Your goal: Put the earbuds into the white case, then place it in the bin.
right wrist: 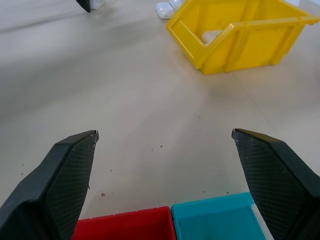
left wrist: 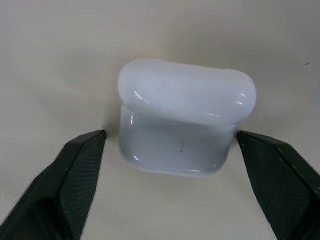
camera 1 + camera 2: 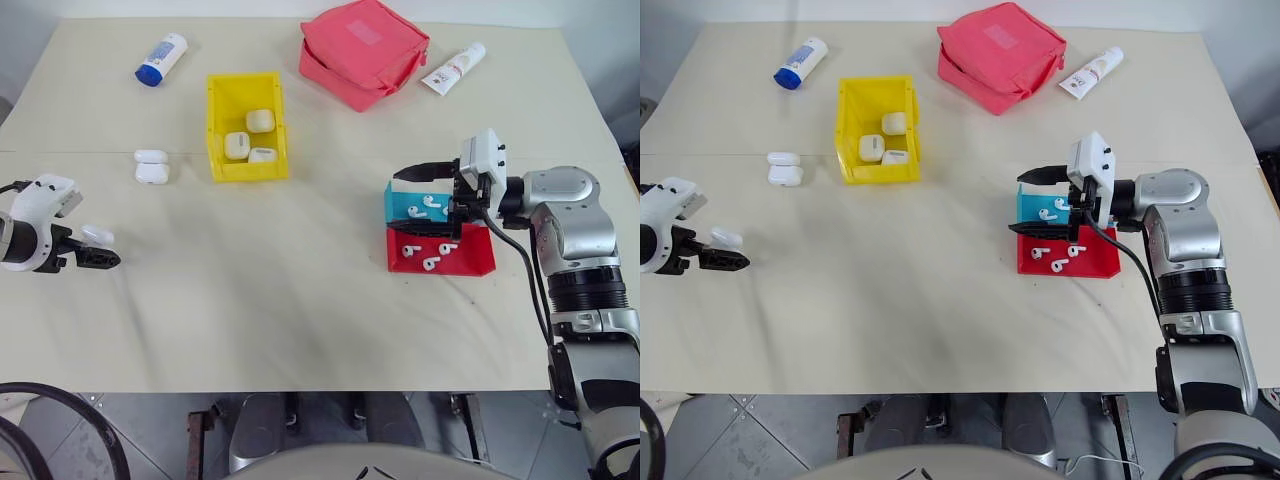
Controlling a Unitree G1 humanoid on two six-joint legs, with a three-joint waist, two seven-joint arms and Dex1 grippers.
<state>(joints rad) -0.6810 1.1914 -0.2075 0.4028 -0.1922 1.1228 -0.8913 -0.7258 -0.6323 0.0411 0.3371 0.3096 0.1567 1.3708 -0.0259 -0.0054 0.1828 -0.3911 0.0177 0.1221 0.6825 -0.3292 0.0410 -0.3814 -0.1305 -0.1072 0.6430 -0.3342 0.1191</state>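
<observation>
At the table's far left, a white case (image 2: 182,117) with its lid down lies on the cloth between the fingers of my left gripper (image 3: 98,245). The gripper is open, with a narrow gap on each side of the case. My right gripper (image 3: 393,202) stands open and empty, level above the blue tray (image 3: 398,207) and the red tray (image 3: 470,262). Several earbuds (image 3: 430,258) lie in the two trays. The yellow bin (image 3: 215,130) stands at the back centre-left and holds three white cases (image 3: 237,145).
Another white case (image 3: 151,166) lies just left of the bin. A white bottle with a blue cap (image 3: 161,59) is at the back left. A red pouch (image 3: 362,52) and a white tube (image 3: 453,68) are at the back right.
</observation>
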